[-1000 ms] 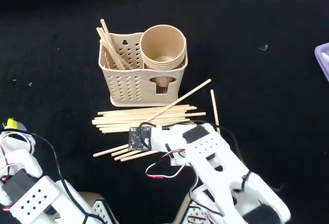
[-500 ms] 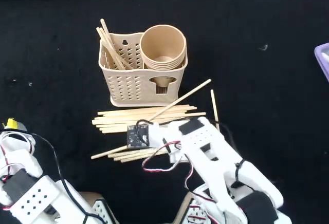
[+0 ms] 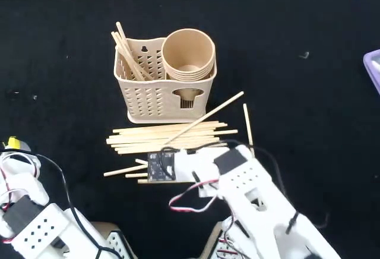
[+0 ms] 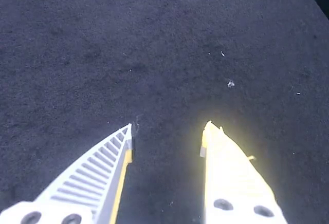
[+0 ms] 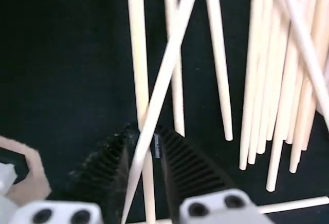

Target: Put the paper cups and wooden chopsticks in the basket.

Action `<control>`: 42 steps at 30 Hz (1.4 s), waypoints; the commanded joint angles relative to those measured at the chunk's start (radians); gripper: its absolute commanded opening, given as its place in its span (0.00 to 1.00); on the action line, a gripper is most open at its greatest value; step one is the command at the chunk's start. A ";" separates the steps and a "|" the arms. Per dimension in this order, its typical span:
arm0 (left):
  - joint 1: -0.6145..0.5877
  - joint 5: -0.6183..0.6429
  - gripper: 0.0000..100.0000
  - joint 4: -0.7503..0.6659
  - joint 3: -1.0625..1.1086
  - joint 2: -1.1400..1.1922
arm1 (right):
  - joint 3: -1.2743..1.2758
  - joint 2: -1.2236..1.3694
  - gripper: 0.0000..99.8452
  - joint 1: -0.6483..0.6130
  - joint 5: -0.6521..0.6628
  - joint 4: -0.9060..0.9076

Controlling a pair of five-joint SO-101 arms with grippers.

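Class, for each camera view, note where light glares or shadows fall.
Left wrist view: glare turns one finger of the left gripper bright yellow, and shadow darkens the cloth between its fingers. Right wrist view: glare washes out the chopsticks toward the upper right. High view: basket throws no distinct shadow.

A black surface [image 3: 309, 21] carries a beige basket [image 3: 155, 98], standing left of the middle, toward the far edge. Just nearside of it wooden chopsticks [image 3: 166, 135] lie side by side, a slanted chopstick [image 3: 221, 107] across them and a single chopstick [image 3: 248, 125] beside them. Stray chopsticks [image 3: 126, 170] lie nearer the near edge. A purple object [image 3: 373, 66] sits at the right edge
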 commanded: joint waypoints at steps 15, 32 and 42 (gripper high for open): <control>-0.001 0.009 0.22 -0.003 -0.019 -0.002 | 0.054 -0.053 0.13 -0.158 -0.147 -0.006; -0.001 0.009 0.22 0.000 -0.019 -0.002 | 0.071 -0.035 0.24 -0.040 -0.184 -0.164; -0.001 0.009 0.22 -0.003 -0.019 -0.002 | -0.042 0.232 0.24 -0.038 -0.181 -0.176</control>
